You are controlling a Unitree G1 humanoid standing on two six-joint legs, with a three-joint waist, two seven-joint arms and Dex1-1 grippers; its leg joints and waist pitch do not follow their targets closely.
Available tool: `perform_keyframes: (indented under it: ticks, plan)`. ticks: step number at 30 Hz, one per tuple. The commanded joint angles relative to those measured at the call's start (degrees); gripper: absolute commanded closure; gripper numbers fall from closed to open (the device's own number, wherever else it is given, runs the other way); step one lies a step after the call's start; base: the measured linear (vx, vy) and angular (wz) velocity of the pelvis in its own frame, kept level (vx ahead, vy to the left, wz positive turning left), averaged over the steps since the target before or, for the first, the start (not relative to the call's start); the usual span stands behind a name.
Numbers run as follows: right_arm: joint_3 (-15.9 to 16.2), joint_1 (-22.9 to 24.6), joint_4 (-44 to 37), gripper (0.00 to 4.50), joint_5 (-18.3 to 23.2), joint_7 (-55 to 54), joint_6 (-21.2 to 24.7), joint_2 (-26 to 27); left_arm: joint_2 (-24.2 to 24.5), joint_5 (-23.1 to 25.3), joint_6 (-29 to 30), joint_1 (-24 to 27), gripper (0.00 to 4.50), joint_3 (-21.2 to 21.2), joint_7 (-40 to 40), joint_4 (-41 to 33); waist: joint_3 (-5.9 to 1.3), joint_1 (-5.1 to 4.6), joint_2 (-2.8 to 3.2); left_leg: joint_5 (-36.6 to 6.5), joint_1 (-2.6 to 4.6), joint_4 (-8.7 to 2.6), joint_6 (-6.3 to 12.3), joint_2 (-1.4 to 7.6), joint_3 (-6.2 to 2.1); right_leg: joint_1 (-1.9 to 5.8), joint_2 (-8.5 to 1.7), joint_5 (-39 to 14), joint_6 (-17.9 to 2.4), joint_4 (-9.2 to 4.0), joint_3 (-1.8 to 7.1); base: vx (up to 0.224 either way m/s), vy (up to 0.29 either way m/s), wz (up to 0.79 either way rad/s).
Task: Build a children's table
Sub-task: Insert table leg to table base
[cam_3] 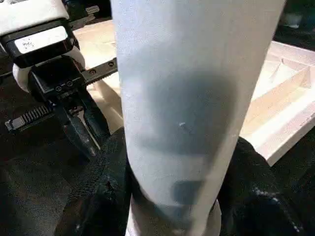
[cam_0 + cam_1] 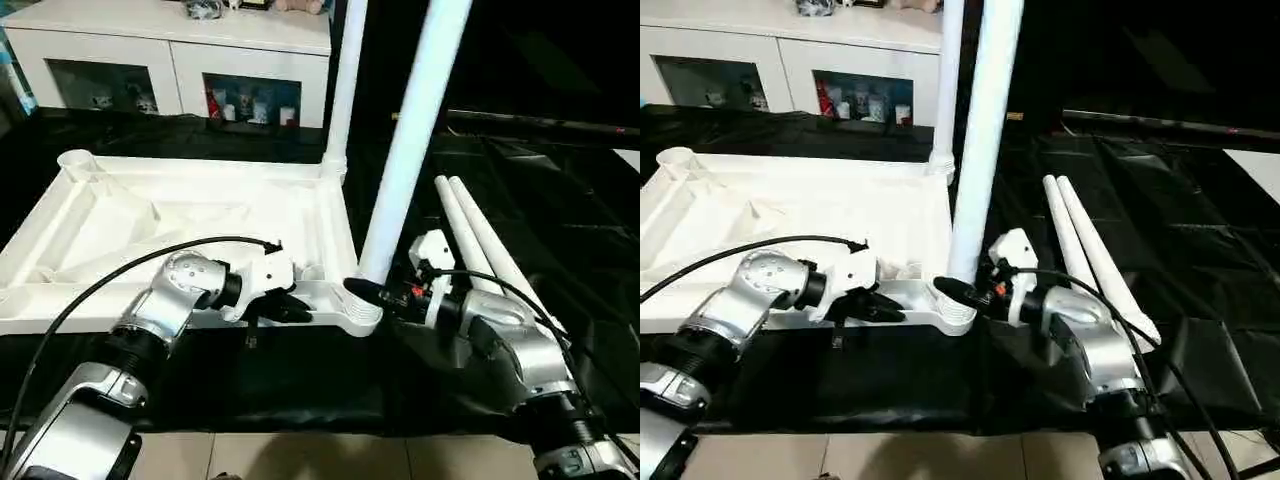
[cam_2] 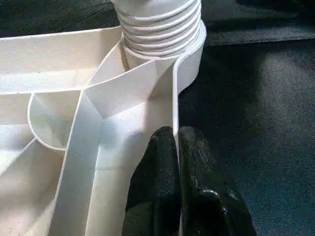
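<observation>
White plastic tabletop (image 2: 200, 215), upside down on black-covered work table (image 2: 1160, 200); our left gripper (image 2: 285, 308) pinches its near rim, fingers together. Right gripper (image 2: 375, 293) clasps upright leg (image 2: 410, 150) in corner socket (image 2: 362, 318). Two legs (image 2: 480, 240) lie beside.

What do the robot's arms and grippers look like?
Both arms are shiny silver metal, rounded like tubes, with black rings at the joints. A thin black cable loops over each one. The left gripper and right gripper each have two black fingers on a white block. The right gripper has small red bits by its wrist, and the left gripper's block carries a white label in the right wrist view.
</observation>
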Motion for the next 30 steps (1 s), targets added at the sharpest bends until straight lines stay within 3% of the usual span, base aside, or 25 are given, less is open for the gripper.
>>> perform_keyframes:
  ticks: [1,3,5,8,17,19,20,22,24,25,26,28,29,30]
  plan:
    - [1.29,3.15,3.57,2.63,-2.31,-0.7,1.73,-0.71,0.02,1.06,-0.57,-2.8,4.5,0.98,3.62,0.45,-2.14,-0.69,1.16,-33.53,1.42,-4.47,0.16,-1.02,0.63,0.49,-1.66,-34.77,-4.82,-5.57,0.31,0.0,0.0,0.0]
    - [0.78,3.77,3.29,2.63,-2.14,-1.16,1.6,-0.77,0.16,1.25,-0.69,-2.97,4.5,1.04,3.94,0.92,-2.04,-0.67,1.54,-33.7,1.48,-4.47,0.19,-1.06,0.57,0.49,-1.69,-35.77,-4.47,-5.76,0.18,0.0,0.0,0.0]
    - [0.66,4.0,3.19,2.63,-2.15,-1.29,1.5,-0.81,0.24,1.32,-0.73,-3.02,4.5,1.05,4.02,1.06,-1.99,-0.71,1.31,-33.52,1.49,-4.38,0.32,-1.18,0.57,0.46,-1.67,-37.2,-3.84,-6.04,-0.05,0.0,0.0,0.0]
    - [-0.14,5.54,1.97,2.63,-1.77,-1.88,1.38,-0.95,0.4,1.78,-0.94,-3.32,4.5,1.2,4.43,1.81,-1.81,-0.72,1.45,-33.47,1.54,-4.27,0.43,-1.26,0.48,0.37,-1.76,-39.23,-2.93,-6.52,-0.41,0.0,0.0,0.0]
    - [0.93,6.3,1.88,2.63,-2.28,-2.03,1.18,-1.44,0.26,2.19,-1.66,-3.69,4.5,0.89,3.94,2.66,-1.7,-1.0,1.95,-35.02,1.55,-4.85,0.71,-0.97,0.27,0.88,-1.86,-37.35,-3.34,-6.79,-0.96,0.0,0.0,0.0]
    - [1.37,6.08,2.09,2.63,-2.77,-2.02,1.05,-1.52,0.27,2.2,-1.64,-3.66,4.5,0.79,3.71,2.68,-1.55,-1.17,2.03,-36.07,2.0,-4.64,0.86,-1.0,0.33,0.7,-1.99,-38.33,-3.11,-7.36,-1.57,0.0,0.0,0.0]
    - [1.73,5.84,2.36,2.63,-3.22,-2.12,1.08,-1.57,0.27,2.23,-1.65,-3.66,4.5,0.71,3.55,2.74,-1.46,-1.27,2.37,-36.73,2.29,-4.71,0.83,-0.83,0.23,0.78,-2.11,-38.18,-3.18,-7.54,-2.0,0.0,0.0,0.0]
    - [2.37,5.5,2.66,2.63,-3.96,-2.26,1.32,-1.72,0.26,2.38,-1.7,-3.66,4.5,0.68,3.46,2.86,-1.46,-1.6,2.38,-37.47,2.05,-5.06,0.53,-0.61,0.02,1.34,-2.12,-36.12,-3.45,-7.35,-2.22,0.0,0.0,0.0]
    - [2.65,4.93,3.26,2.63,-4.6,-2.86,1.46,-1.71,0.29,2.45,-1.76,-3.7,4.5,0.69,3.42,2.98,-1.3,-1.7,2.32,-37.9,2.55,-4.8,0.56,-0.79,0.19,0.8,-2.15,-37.29,-3.29,-7.77,-2.36,0.0,0.0,0.0]
    - [3.0,4.34,3.87,2.63,-5.31,-3.39,1.29,-1.76,0.32,2.46,-1.76,-3.64,4.5,0.67,3.31,2.95,-1.21,-2.04,2.14,-38.1,2.72,-4.59,0.64,-0.93,0.19,0.7,-2.08,-38.27,-2.84,-8.14,-2.88,0.0,0.0,0.0]
    - [3.3,3.52,4.73,2.63,-5.93,-3.84,1.28,-1.76,0.38,2.45,-1.73,-3.58,4.5,0.63,3.14,2.92,-0.8,-2.5,2.29,-39.58,2.98,-4.5,0.8,-0.98,0.1,0.78,-1.67,-39.93,-1.47,-9.06,-4.14,0.0,0.0,0.0]
    - [3.75,2.71,5.48,2.63,-6.49,-3.92,1.26,-1.83,0.38,2.47,-1.75,-3.5,4.5,0.57,3.06,2.92,-0.33,-3.11,2.78,-43.44,3.3,-5.06,0.83,-0.52,-0.26,1.37,-0.94,-39.59,-0.15,-9.39,-6.23,0.0,0.0,0.0]
    - [3.91,2.47,5.68,2.63,-6.66,-3.86,1.26,-1.86,0.38,2.49,-1.77,-3.47,4.5,0.56,3.06,2.93,-0.29,-2.8,3.84,-49.62,-0.48,-8.81,0.56,1.99,-0.93,6.15,-0.77,-30.99,-1.19,-2.99,-5.86,-0.074,-0.008,-0.07]
    - [4.28,2.12,5.94,2.63,-6.95,-3.7,1.54,-1.92,0.39,2.51,-1.78,-3.37,4.5,0.53,3.04,2.84,-0.5,1.66,4.6,-54.73,-3.87,-12.15,0.18,3.25,0.84,7.72,-0.56,-13.67,-4.19,6.35,-1.95,-0.068,-0.058,0.11]
